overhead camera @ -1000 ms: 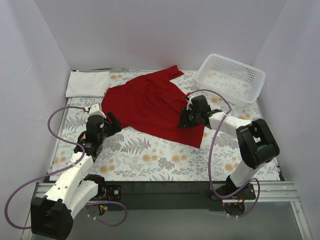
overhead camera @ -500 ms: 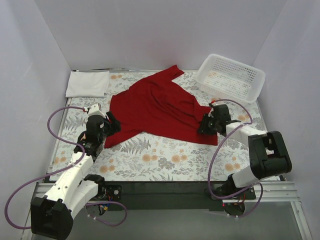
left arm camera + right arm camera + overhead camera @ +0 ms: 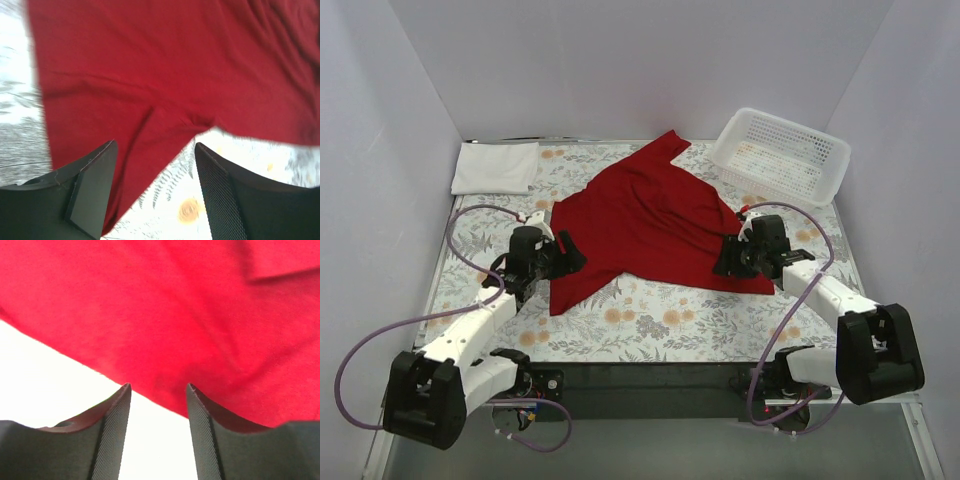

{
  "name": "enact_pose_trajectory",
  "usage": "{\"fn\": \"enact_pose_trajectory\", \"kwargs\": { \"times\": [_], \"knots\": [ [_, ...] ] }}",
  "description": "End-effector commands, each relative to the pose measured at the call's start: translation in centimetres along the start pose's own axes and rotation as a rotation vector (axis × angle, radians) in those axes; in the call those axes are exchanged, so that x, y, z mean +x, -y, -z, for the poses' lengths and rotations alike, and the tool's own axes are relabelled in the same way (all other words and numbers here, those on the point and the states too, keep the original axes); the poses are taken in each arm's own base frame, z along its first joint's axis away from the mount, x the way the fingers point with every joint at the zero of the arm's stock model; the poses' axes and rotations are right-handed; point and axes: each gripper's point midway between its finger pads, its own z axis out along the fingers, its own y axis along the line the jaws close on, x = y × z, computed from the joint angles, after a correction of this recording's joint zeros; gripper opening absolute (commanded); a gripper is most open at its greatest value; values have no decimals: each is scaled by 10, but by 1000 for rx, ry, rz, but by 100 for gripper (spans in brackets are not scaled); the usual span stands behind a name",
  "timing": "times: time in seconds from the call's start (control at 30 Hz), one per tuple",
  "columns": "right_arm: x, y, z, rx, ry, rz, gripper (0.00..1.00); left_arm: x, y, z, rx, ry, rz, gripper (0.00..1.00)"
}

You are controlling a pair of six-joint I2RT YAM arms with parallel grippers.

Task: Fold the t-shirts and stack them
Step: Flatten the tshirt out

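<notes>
The deep red t-shirt (image 3: 650,220) lies spread and wrinkled across the middle of the floral table, one corner reaching the back. My left gripper (image 3: 565,258) is open at the shirt's near-left edge. In the left wrist view (image 3: 155,145) the red cloth (image 3: 150,65) lies under and between the jaws. My right gripper (image 3: 728,258) is open at the shirt's near-right edge. In the right wrist view (image 3: 158,386) the cloth's hem (image 3: 175,300) lies just past the fingertips. The white t-shirt (image 3: 495,167) lies folded flat at the back left corner.
A white plastic mesh basket (image 3: 820,180) stands at the back right, close to the shirt's right side. The floral table (image 3: 650,320) shows bare along the front. White walls close in the left, back and right sides.
The red shirt has shifted right and toward the front. The right gripper moved right and nearer along its edge, and the left gripper moved right and nearer to the shirt's near-left corner.
</notes>
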Motion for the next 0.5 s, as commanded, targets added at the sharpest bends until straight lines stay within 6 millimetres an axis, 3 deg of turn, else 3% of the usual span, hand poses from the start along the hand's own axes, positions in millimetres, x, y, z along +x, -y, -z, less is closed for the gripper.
{"fn": "enact_pose_trajectory", "kwargs": {
  "times": [0.0,0.2,0.3,0.47],
  "knots": [
    [3,-22,10,-105,8,73,56,15,37,-6,143,-109,-63,63],
    [9,-34,21,-177,29,113,58,27,32,-38,82,-213,-93,64],
    [10,-36,26,-188,54,133,64,26,30,-52,59,-239,-118,65],
    [10,-35,33,-183,88,149,67,31,29,-63,53,-281,-133,66]
  ]
}}
